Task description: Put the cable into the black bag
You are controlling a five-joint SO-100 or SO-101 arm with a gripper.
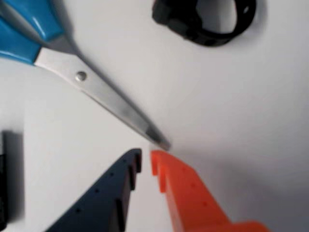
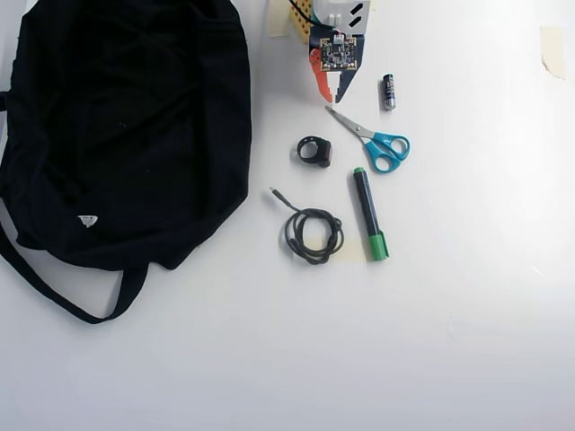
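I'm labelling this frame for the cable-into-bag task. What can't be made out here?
- Cable: outside the wrist view; its plug is too small overhead.
- Black bag: cut by the overhead view's top and left edges; no opening discernible.
- End effector: overhead, the arm's body hides its jaw gap.
- Scissors: handles cropped in the wrist view.

The black bag (image 2: 126,126) fills the worktop's (image 2: 359,359) 9-to-11 o'clock side, its strap (image 2: 63,301) looping toward 7 o'clock and a tiny white label (image 2: 87,220) near its lower edge. At 12 o'clock the arm enters, its hand (image 2: 329,90) (one orange finger, one dark) pointing down with tips close together, just above the tips of the blue-handled scissors (image 2: 373,139). A small battery (image 2: 389,92) lies at 1 o'clock. A black ring-shaped object (image 2: 315,151) sits near the centre. Below it the cable (image 2: 312,232) lies coiled, its straight end reaching toward the bag without touching it. A black marker with green cap (image 2: 369,214) lies just beside the coil's right.
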